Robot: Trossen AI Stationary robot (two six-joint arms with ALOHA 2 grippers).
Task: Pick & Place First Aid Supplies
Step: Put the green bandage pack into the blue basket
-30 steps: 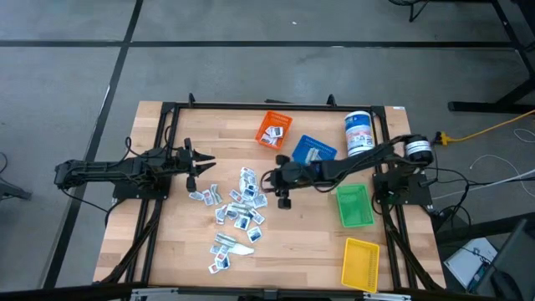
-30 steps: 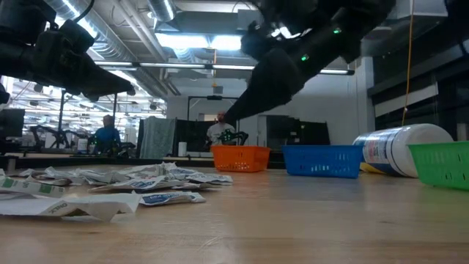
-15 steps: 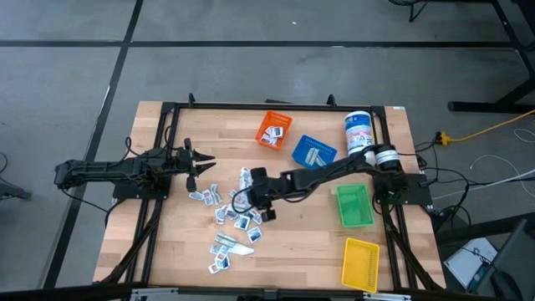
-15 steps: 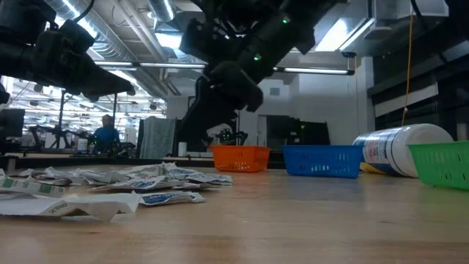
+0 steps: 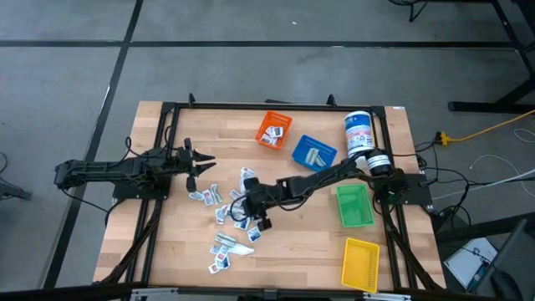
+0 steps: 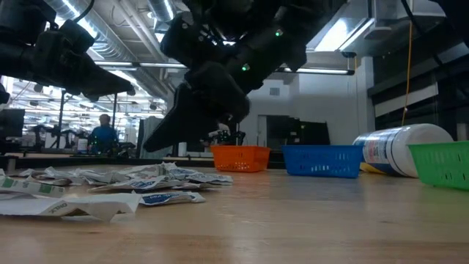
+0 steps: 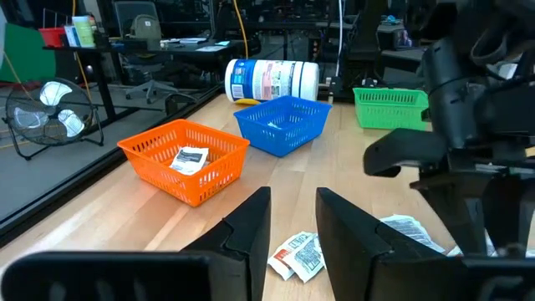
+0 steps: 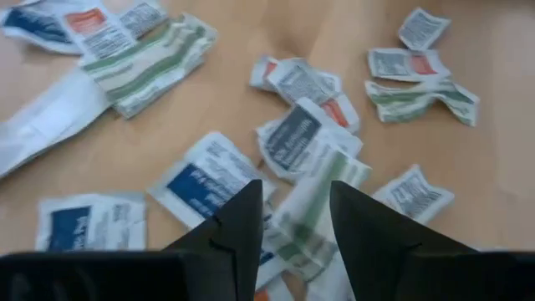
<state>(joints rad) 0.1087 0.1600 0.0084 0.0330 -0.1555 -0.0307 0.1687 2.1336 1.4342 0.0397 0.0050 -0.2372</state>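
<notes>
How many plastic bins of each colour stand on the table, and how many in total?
Orange bin: 1
Blue bin: 1
Green bin: 1
Yellow bin: 1
Total: 4

Packets (image 5: 234, 213) scattered flat, mid-table.

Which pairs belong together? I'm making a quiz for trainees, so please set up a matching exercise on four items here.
Items:
1. orange bin
2. blue bin
3. yellow bin
4. right pincer

States:
a. holds nothing
b. over the packet pile, open
c. holds a long pale packet
d. holds red-printed packets

Pairs: 1-d, 2-c, 3-a, 4-b
</notes>
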